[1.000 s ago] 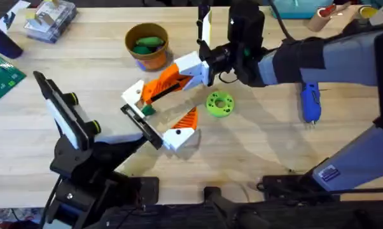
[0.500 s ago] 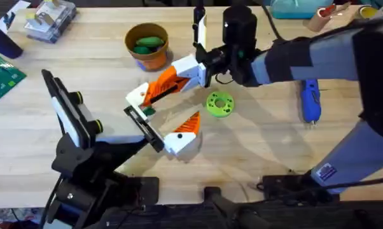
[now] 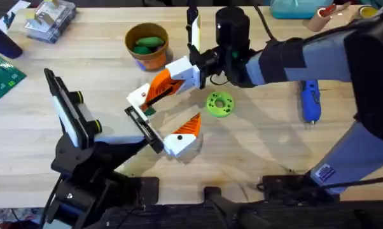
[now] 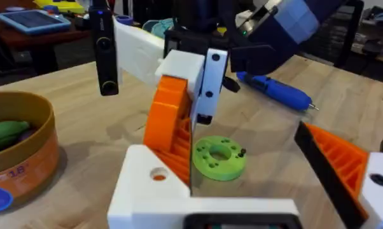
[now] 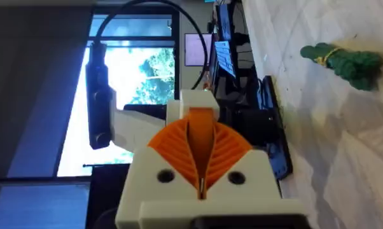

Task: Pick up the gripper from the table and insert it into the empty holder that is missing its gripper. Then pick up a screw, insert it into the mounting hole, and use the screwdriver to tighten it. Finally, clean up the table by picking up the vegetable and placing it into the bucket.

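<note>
We saw the right gripper point(image 3: 177, 74) reaching in from the right edge of the worktop point(image 3: 255, 146) to about its middle. Its white fingers with orange ribbed pads were clamped tight on the loose gripper point(image 3: 152, 89), a white block with an orange ribbed wedge, and they held it by the thin end of the wedge. The white block of that gripper lay right at 1 end of the holder point(image 3: 144, 127), the flat black bar at the tip of the left arm, though we could not tell whether it was seated in the bar or only touching it. The left gripper point(image 3: 169, 113) carried 1 mounted finger point(image 3: 182, 135) at the other end of the bar. That left a wide gap with nothing gripped in it. Just beside both, toward the right edge, a bright green disc point(image 3: 219, 104) with holes lay flat on the wood. The screwdriver point(image 3: 310, 102) lay well apart from all of this, near the right edge, with its metal tip toward the near edge. The bucket point(image 3: 154, 60) stood upright close to the far edge, left of the middle, and some other toy vegetables lay inside it. In the right wrist view we also saw the vegetable to be cleaned up, a knobbly dark-green toy point(image 5: 344, 60), lying on the worktop.
</note>
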Tool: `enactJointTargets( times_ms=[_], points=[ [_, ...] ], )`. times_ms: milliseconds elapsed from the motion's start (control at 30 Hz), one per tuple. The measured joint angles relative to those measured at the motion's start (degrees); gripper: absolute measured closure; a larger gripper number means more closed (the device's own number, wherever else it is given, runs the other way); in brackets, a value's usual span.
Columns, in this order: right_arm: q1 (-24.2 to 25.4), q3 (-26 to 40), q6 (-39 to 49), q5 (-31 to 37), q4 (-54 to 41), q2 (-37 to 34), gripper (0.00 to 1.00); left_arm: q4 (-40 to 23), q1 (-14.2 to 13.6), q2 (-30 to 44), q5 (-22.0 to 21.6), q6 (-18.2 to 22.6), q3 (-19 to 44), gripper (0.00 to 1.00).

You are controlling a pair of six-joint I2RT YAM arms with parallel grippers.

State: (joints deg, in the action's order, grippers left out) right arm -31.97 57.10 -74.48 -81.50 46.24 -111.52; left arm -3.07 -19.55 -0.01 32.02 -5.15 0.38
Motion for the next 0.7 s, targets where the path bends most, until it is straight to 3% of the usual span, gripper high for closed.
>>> enactJointTargets(
  times_ms=[500, 700],
  points=[
    [-0.1, 0.0, 1.3, 0.2, 0.2, 0.0, 0.989, 0.0, 0.0, 0.0, -0.2, 0.1, 0.0, 0.009],
    [-0.1, 0.0, 1.3, 0.2, 0.1, 0.0, 0.910, 0.0, 0.0, 0.0, -0.3, 0.2, 0.0, 0.009]
  ],
)
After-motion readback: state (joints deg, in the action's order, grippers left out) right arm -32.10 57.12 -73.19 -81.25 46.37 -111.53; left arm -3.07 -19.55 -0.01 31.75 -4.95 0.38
